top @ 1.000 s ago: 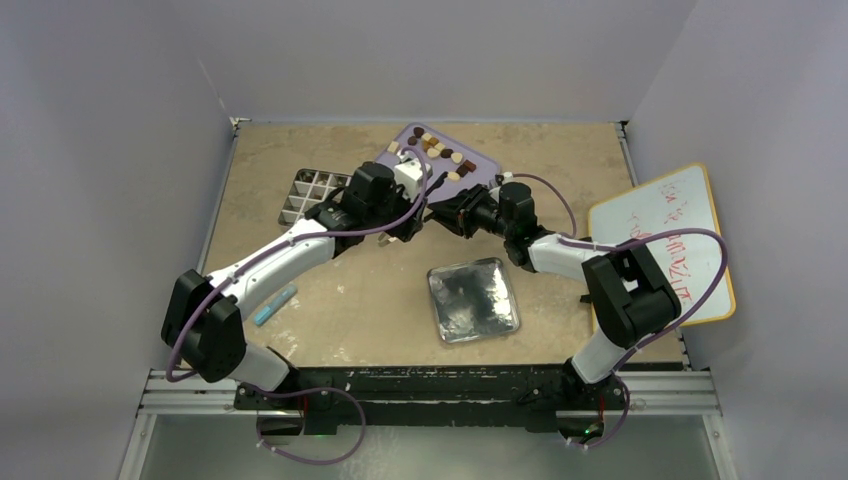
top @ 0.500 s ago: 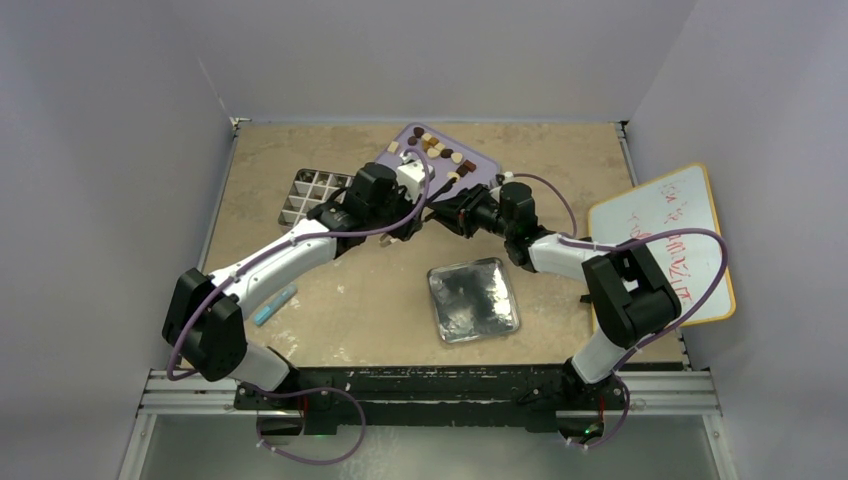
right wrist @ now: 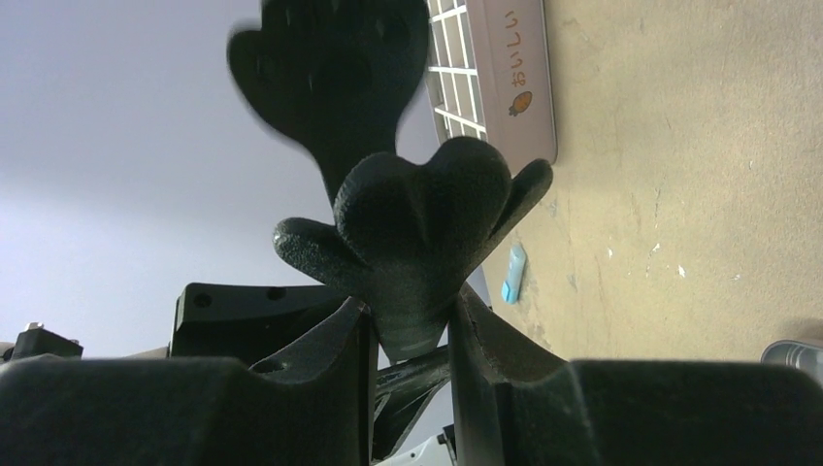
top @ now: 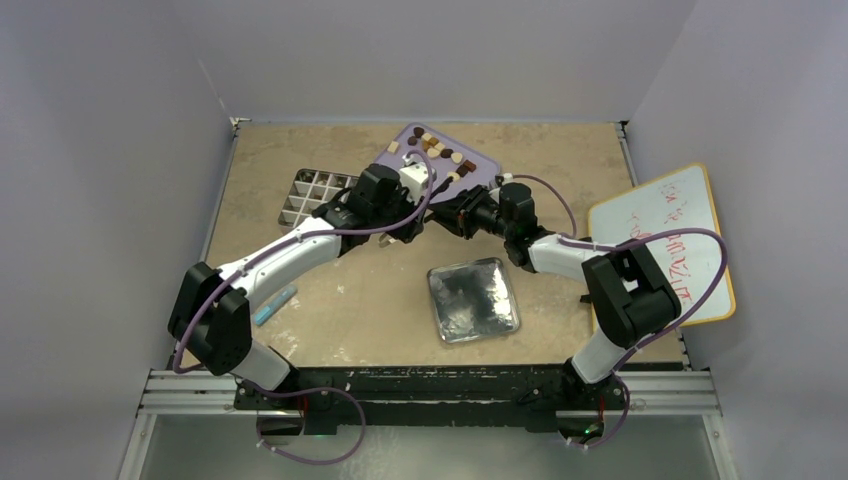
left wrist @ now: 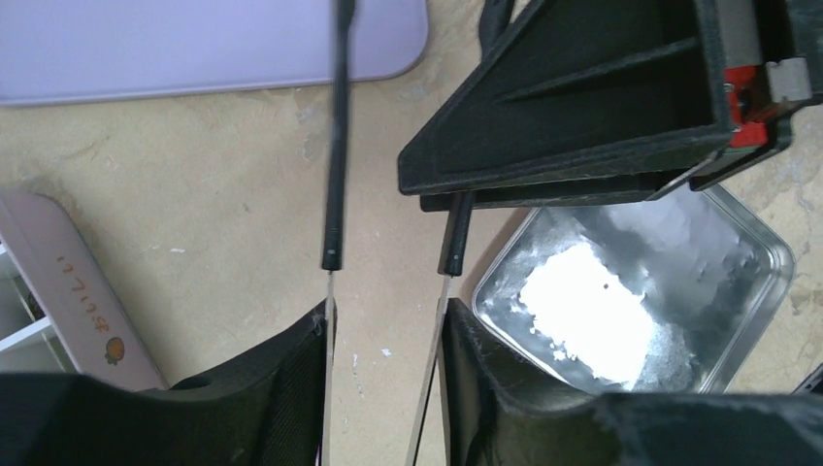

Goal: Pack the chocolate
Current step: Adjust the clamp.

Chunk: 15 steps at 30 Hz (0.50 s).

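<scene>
Several small brown and cream pieces of chocolate (top: 437,148) lie on a purple tray (top: 484,163) at the back. Both grippers meet in front of that tray, above the table. The left gripper (left wrist: 383,320) is shut on black tweezers (left wrist: 333,194), whose two thin metal arms rest against its inner pads and run out to black sleeves. The right gripper (right wrist: 412,311) is shut on a black lobed piece (right wrist: 422,209), apparently the same tweezers' far end. In the top view the left gripper (top: 418,212) and right gripper (top: 452,212) almost touch. No chocolate is in the tweezers.
A gridded box (top: 305,195) with a pink rim (left wrist: 78,291) lies at the back left. A shiny metal tin (top: 473,300) sits mid-table, just right of the left gripper. A whiteboard (top: 665,240) leans at the right, and a small blue item (top: 274,304) lies front left.
The left arm's elbow has shifted slightly to the right. Both grippers stay together at the same spot with the tweezers between them.
</scene>
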Available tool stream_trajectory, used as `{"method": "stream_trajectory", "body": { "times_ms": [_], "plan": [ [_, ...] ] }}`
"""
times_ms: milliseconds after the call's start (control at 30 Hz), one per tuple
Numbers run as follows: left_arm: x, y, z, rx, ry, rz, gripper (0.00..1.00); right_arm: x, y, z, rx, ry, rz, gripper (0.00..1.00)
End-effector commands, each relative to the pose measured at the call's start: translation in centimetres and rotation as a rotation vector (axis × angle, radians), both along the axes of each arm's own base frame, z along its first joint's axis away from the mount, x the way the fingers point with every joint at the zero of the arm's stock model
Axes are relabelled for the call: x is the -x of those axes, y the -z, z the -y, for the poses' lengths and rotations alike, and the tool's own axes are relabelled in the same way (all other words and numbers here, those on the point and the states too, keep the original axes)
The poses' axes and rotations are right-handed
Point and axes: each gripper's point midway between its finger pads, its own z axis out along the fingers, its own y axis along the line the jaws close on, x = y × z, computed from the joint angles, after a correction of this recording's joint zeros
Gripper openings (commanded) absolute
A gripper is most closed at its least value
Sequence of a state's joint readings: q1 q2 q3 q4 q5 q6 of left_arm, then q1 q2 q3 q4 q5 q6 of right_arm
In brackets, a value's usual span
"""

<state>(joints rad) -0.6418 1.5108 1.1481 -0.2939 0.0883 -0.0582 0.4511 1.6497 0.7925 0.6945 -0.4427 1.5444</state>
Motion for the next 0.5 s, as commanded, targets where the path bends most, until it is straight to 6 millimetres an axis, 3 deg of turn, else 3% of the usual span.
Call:
{"method": "stream_trajectory", "body": {
  "times_ms": [0,133,300,467],
  "plan": [
    [-1.2,-2.7,1.1,0.050,0.012,0.073,0.35,0.7,-2.0,-0.2,-0.050,-0.028,0.041,0.06],
    [-1.0,-3.3,0.7,0.047,0.001,0.076,0.29,0.7,-1.4,-0.1,-0.043,-0.026,0.028,0.10],
    [-0.5,-5.0,0.4,0.067,0.000,0.095,0.26,0.9,0.0,0.2,-0.010,-0.025,0.011,0.33],
    [-0.5,-6.1,0.4,0.078,-0.005,0.105,0.26,1.3,1.7,0.7,0.072,-0.031,0.000,0.38]
  ]
}}
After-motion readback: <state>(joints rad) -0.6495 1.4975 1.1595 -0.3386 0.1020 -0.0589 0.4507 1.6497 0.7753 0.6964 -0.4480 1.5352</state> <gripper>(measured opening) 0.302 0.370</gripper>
